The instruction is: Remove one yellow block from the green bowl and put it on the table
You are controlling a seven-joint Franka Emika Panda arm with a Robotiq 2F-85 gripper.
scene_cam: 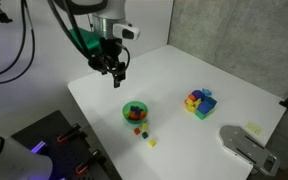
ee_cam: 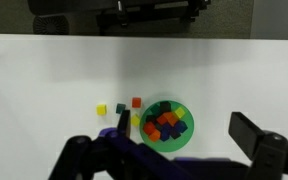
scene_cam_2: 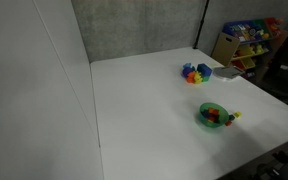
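Above the table (scene_cam: 184, 70), the gripper (scene_cam: 115, 70) hangs clear of the white surface, jaws spread and holding nothing. In the wrist view its dark fingers (ee_cam: 121, 122) enter from the lower edge, well apart from each other.

The green bowl (scene_cam: 135, 113) stands on the table near the gripper, toward the front edge. It holds several small blocks in red, orange and blue.

The yellow block (ee_cam: 101, 110) lies on the table outside the bowl, apart from its rim. A red block (ee_cam: 136, 102) lies between the two, also on the table. A second small yellow piece sits just beside the bowl rim.

In both exterior views a multicoloured block cluster (scene_cam: 199, 102) rests well apart from the bowl.
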